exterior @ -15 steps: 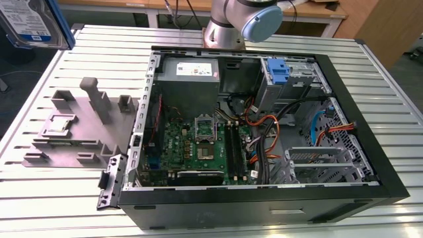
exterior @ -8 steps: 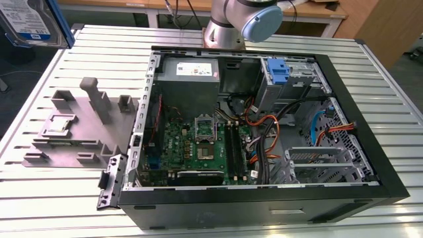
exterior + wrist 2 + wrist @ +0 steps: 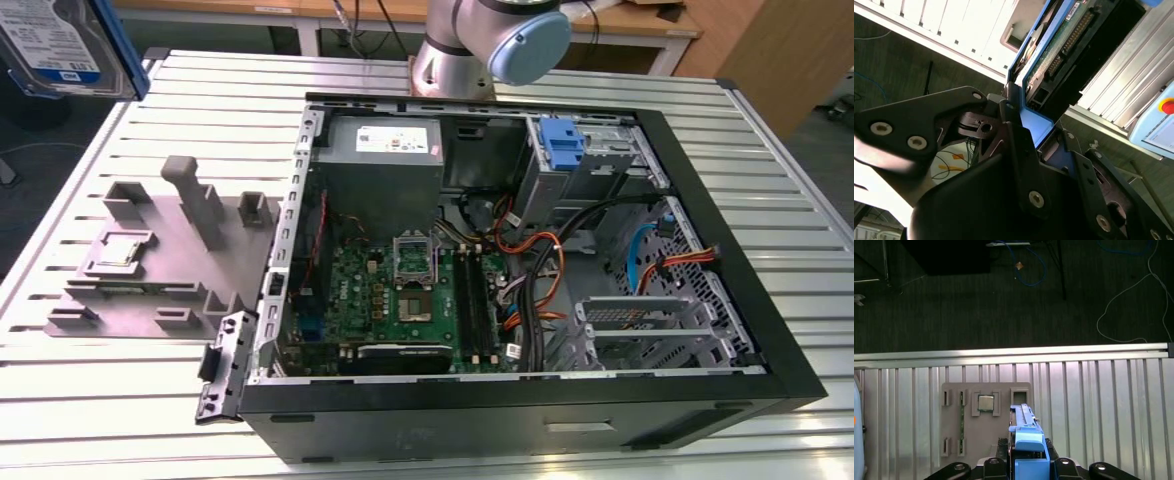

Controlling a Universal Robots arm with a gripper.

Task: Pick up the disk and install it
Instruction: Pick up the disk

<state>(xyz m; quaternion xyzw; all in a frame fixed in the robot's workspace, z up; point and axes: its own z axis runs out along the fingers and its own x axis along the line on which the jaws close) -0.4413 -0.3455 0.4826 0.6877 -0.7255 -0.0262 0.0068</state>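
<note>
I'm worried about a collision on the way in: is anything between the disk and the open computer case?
Nothing visible does. The gripper holds the disk in the air at the exterior view's left, and the computer case lies open on top. Cables cross inside it beside the drive cages.

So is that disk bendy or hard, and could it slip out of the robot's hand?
Probably hard, not bendy: the disk juts straight from the gripper without sagging. Likely heavy for its size, being mostly metal. Its smooth blue rails might slip if squeezed loosely.
</note>
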